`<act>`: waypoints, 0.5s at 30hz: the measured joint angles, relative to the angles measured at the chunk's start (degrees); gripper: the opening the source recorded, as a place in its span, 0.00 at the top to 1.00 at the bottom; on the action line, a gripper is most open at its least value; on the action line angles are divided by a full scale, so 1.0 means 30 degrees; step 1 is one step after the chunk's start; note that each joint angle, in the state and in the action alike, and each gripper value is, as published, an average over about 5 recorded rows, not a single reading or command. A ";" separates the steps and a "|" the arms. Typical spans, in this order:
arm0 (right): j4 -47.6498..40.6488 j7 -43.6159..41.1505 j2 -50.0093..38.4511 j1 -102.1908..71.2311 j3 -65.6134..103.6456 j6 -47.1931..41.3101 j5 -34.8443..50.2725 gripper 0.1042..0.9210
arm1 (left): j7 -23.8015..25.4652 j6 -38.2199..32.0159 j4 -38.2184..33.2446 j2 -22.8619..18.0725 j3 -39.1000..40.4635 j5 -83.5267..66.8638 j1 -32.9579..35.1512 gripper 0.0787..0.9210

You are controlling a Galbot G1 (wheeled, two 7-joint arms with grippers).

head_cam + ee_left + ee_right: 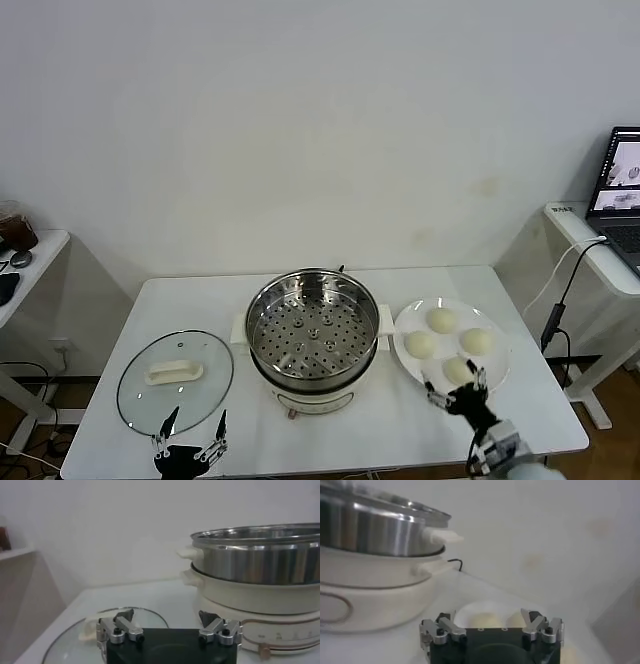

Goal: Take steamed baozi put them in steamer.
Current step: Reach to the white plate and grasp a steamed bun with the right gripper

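Right tool [455, 390], fingers spread, hovers by four cream-white round baozi [441, 320] on one white plate [405, 322]; left tool [193, 432] spread; one steel steamer [312, 325] mid-counter.

A round clear glass lid [175, 383] with a white handle lies flat on the white tabletop [350, 440], a flat white round plate [404, 325] sits opposite, and an open dark laptop [620, 190] rests on a white side desk [575, 232].
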 measured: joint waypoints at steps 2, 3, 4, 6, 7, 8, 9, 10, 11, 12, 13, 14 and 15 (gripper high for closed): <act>-0.0338 -0.0414 -0.0487 0.0658 -0.0226 0.0094 -0.0524 0.12 | -0.0010 -0.0039 0.0009 -0.0036 -0.0049 0.0103 -0.0045 0.12; -0.0689 -0.0850 -0.0973 0.1342 -0.0474 0.0195 -0.1053 0.12 | -0.0024 -0.0077 0.0018 -0.0073 -0.0098 0.0198 -0.0091 0.12; -0.1055 -0.1314 -0.1433 0.2065 -0.0759 0.0289 -0.1577 0.12 | -0.0038 -0.0109 0.0022 -0.0112 -0.0152 0.0288 -0.0132 0.12; -0.1820 -0.2327 -0.2225 0.3620 -0.1464 0.0463 -0.2551 0.12 | -0.0058 -0.0161 0.0022 -0.0193 -0.0256 0.0453 -0.0178 0.12; -0.2229 -0.2898 -0.2565 0.4459 -0.1900 0.0538 -0.3007 0.12 | -0.0066 -0.0190 0.0022 -0.0232 -0.0306 0.0539 -0.0181 0.12; -0.2641 -0.3480 -0.2853 0.5306 -0.2379 0.0594 -0.3419 0.12 | -0.0069 -0.0224 0.0023 -0.0271 -0.0353 0.0627 -0.0169 0.12; -0.3079 -0.4097 -0.3102 0.6195 -0.2918 0.0638 -0.3799 0.12 | -0.0071 -0.0262 0.0025 -0.0309 -0.0401 0.0710 -0.0149 0.12; -0.3527 -0.4723 -0.3316 0.7091 -0.3490 0.0668 -0.4142 0.12 | -0.0077 -0.0302 0.0028 -0.0344 -0.0452 0.0784 -0.0127 0.12; -0.3973 -0.5336 -0.3493 0.7967 -0.4078 0.0686 -0.4438 0.12 | -0.0086 -0.0340 0.0032 -0.0376 -0.0505 0.0844 -0.0110 0.12; -0.4444 -0.5965 -0.3638 0.8872 -0.4706 0.0705 -0.4710 0.12 | -0.0096 -0.0379 0.0036 -0.0407 -0.0564 0.0894 -0.0096 0.12; -0.4929 -0.6599 -0.3748 0.9782 -0.5363 0.0733 -0.4949 0.12 | -0.0106 -0.0413 0.0040 -0.0434 -0.0626 0.0934 -0.0086 0.12; -0.5410 -0.7217 -0.3820 1.0667 -0.6029 0.0771 -0.5160 0.12 | -0.0115 -0.0444 0.0043 -0.0460 -0.0688 0.0967 -0.0081 0.12; -0.5921 -0.7843 -0.3863 1.1565 -0.6737 0.0822 -0.5362 0.12 | -0.0123 -0.0473 0.0044 -0.0486 -0.0750 0.0995 -0.0078 0.12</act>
